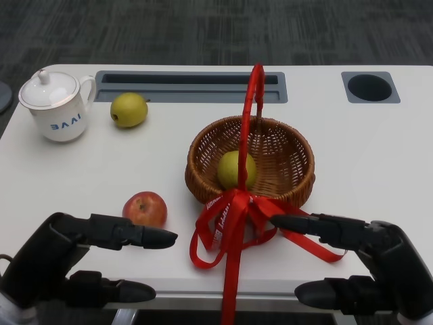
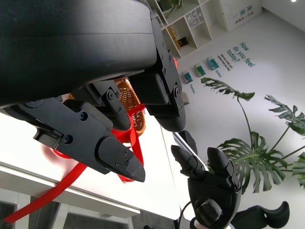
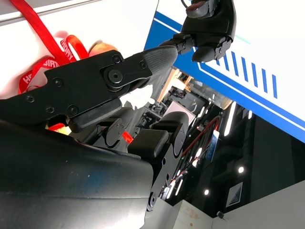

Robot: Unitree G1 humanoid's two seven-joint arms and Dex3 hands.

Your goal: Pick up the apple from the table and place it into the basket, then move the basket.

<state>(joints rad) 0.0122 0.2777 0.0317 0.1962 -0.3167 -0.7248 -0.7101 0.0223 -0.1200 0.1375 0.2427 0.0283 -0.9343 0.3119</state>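
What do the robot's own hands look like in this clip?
Both the left hand and right hand are matte black: a rounded smooth shell at the back and blocky, segmented fingers with visible round screws, tapering to blunt tips. The right wrist view shows a textured grey pad on one fingertip. No markings show.

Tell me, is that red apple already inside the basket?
No, the red apple sits on the table beside the basket, which holds only a yellow-green fruit.
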